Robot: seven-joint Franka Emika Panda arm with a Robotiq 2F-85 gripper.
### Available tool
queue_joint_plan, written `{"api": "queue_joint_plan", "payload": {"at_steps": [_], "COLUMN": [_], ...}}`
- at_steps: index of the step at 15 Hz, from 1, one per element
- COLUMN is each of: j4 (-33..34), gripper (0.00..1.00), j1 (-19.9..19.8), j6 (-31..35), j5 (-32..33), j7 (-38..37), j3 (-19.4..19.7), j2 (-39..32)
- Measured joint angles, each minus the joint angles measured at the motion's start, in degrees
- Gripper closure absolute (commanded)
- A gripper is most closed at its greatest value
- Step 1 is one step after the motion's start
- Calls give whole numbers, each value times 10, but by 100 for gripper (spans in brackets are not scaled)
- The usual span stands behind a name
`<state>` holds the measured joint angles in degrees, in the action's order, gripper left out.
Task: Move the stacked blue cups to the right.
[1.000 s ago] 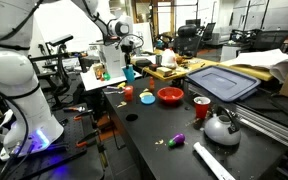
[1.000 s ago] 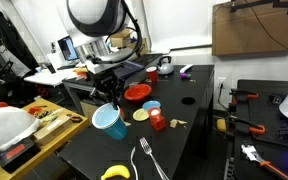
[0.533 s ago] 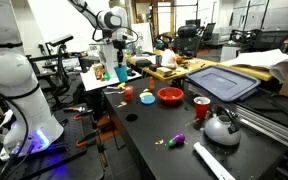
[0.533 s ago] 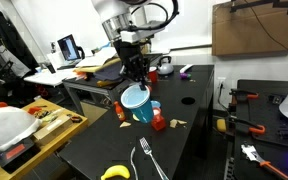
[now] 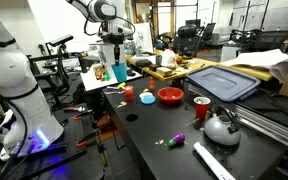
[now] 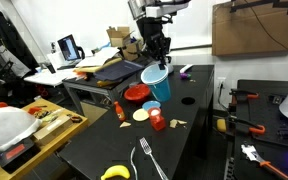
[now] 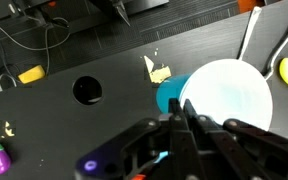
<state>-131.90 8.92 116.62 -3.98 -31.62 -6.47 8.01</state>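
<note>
The stacked blue cups [image 6: 158,83] are light-blue tumblers nested as one, held in the air well above the black table [image 6: 189,130]. My gripper [image 6: 156,60] is shut on their rim. In an exterior view the cups [image 5: 119,72] hang at the far left of the table under the gripper [image 5: 114,58]. In the wrist view the cups [image 7: 219,95] show a wide white inside and a blue wall, with my gripper's fingers [image 7: 182,108] pinched on the rim.
On the table are a red bowl [image 5: 170,96], a red cup [image 5: 201,107], a small blue dish [image 5: 147,98], a kettle [image 5: 221,127], a purple item [image 5: 178,138], a fork [image 6: 147,159] and a banana [image 6: 114,172]. A round hole [image 7: 87,90] lies below.
My gripper has lifted the stacked cups higher and carried them across the table, away from the near left edge in the exterior view with the fork.
</note>
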Motion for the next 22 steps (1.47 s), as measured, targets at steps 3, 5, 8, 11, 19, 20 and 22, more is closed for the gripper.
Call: {"api": "queue_joint_plan", "payload": {"at_steps": [3, 5, 8, 11, 19, 20, 22], "j4": [-22, -32, -45, -58, -99, -105, -113], "gripper": [99, 99, 99, 99, 99, 99, 99], "j1": [-32, -52, -81, -106, -172, -180, -196], "j6": [-2, -2, -2, 0, 51, 64, 86], "j5": [0, 2, 4, 5, -2, -4, -12], "j7": [-1, -2, -2, -4, -29, -36, -49], "j3": [7, 14, 27, 41, 99, 106, 120], "j2": [29, 40, 48, 48, 49, 49, 50]}}
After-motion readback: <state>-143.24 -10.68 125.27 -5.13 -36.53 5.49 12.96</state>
